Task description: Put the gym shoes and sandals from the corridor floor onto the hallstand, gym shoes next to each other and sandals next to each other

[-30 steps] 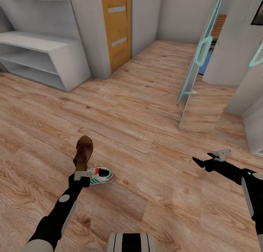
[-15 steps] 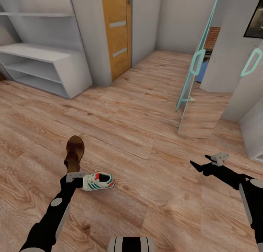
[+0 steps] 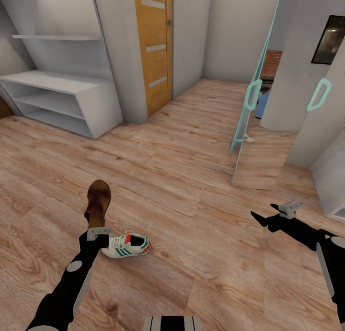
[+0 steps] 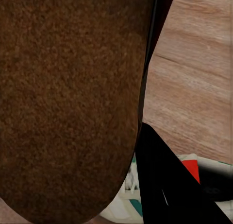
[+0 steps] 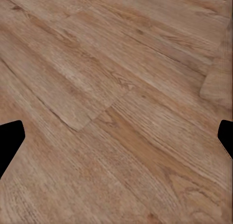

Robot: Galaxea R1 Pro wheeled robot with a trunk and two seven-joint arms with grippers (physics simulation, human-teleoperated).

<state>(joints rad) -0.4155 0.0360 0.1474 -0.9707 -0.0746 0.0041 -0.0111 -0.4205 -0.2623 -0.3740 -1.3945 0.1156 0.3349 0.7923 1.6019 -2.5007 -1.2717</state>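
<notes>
At far left of the head view, a light-grey low hallstand w/ two long open shelves [image 3: 57, 98] is seen against the wall, a floating shelf above it; nothing can be made out on its shelves. The light-brown wood-plank corridor floor [image 3: 182, 177] is spread across the whole scene.

Lower left, a flat dark-brown leather sandal w/ tan footbed [image 3: 97, 204] is held toe-up by the left gripper [image 3: 96, 225], the heel end being pinched; in the left wrist view the sandal's brown sole [image 4: 73, 102] is pressed close to the lens beside one black finger [image 4: 165, 185]. Just right of that gripper, a cream-white low gym shoe w/ teal-green stripes and red-orange heel patch [image 3: 127, 245] is lying on the floor, apart from the sandal; whether the gripper touches it can't be told. A bit of the shoe is also caught in the left wrist view [image 4: 191, 168].

Centre back, an orange-brown wooden door [image 3: 152, 48] is set in the grey wall. To its right, a glass door w/ teal frame and handle [image 3: 249, 101] is standing open.

At right, the right gripper [image 3: 266, 215] is held above bare floor, nothing in it; in the right wrist view its black fingertips [image 5: 9, 139] are spread wide at opp. edges over the planks.
</notes>
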